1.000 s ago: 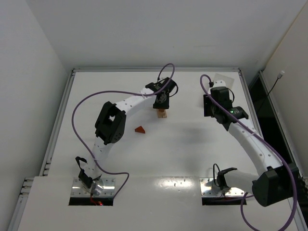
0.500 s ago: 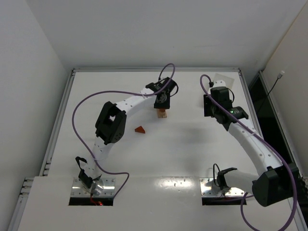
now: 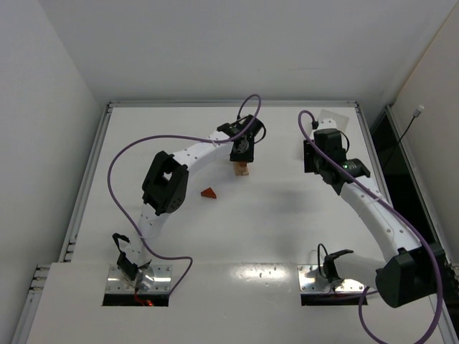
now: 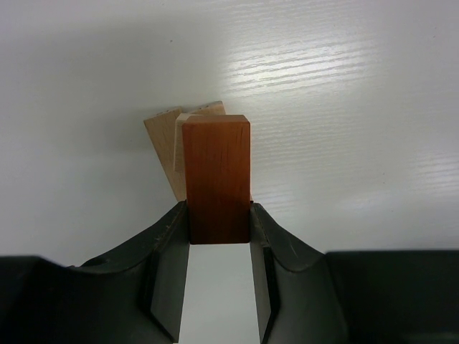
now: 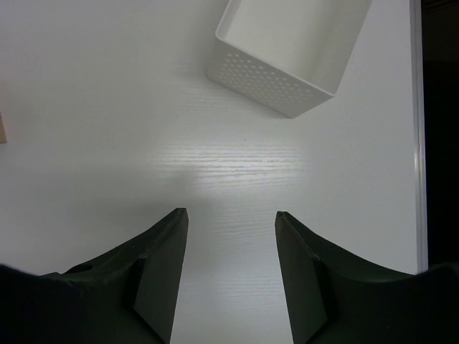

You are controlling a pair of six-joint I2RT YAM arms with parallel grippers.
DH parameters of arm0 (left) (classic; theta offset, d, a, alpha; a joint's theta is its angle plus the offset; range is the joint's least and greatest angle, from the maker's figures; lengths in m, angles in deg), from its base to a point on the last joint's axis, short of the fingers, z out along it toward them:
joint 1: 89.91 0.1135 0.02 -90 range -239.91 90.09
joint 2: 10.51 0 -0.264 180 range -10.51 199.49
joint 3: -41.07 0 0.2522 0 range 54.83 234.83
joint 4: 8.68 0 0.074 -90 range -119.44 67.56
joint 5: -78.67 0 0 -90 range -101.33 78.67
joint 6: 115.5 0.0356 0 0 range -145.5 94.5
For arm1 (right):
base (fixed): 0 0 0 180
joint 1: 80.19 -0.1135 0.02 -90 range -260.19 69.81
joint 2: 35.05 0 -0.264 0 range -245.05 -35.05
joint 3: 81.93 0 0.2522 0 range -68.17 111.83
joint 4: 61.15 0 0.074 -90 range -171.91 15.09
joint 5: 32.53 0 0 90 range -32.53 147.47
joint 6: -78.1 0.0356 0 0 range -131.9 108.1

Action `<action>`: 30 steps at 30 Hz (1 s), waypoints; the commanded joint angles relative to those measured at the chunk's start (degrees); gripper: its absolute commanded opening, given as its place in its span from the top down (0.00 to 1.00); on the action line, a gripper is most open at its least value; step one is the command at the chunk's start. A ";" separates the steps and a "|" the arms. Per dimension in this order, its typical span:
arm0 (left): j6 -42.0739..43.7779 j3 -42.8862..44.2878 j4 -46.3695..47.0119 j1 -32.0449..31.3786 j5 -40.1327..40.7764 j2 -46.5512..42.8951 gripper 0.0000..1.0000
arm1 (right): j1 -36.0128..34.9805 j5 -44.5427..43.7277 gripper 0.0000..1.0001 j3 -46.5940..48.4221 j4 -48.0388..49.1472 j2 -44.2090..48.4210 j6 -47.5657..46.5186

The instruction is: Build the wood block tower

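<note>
My left gripper (image 3: 242,156) (image 4: 219,215) is shut on a reddish-orange rectangular block (image 4: 216,179) and holds it over pale tan blocks (image 4: 171,147) that lie underneath, at the table's far middle. In the top view the small stack (image 3: 242,170) shows just below the gripper. A reddish-orange wedge (image 3: 209,193) lies alone on the table, nearer and to the left of the stack. My right gripper (image 5: 231,218) is open and empty above bare table; in the top view it (image 3: 319,161) sits at the far right.
A white perforated tray (image 5: 290,54) stands ahead of the right gripper, near the table's far right corner (image 3: 336,117). A raised rim (image 3: 97,165) borders the white table. A dark gap runs along the right edge (image 5: 437,143).
</note>
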 commanded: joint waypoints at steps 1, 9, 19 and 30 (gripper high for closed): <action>0.10 0.37 0.33 0.46 -1.04 0.56 0.73 | 0.30 -0.15 0.52 1.45 2.54 0.07 0.61; 0.10 -0.69 0.33 0.99 -0.52 0.56 0.73 | 0.30 -0.15 0.53 1.45 2.54 0.07 0.61; 0.10 -1.82 -0.19 1.51 -0.51 0.04 0.68 | 0.30 -0.15 0.53 1.97 2.54 -0.98 0.61; 0.10 -2.88 -0.19 2.04 -1.13 0.04 0.56 | 0.30 -0.15 0.53 1.97 3.06 -1.51 0.61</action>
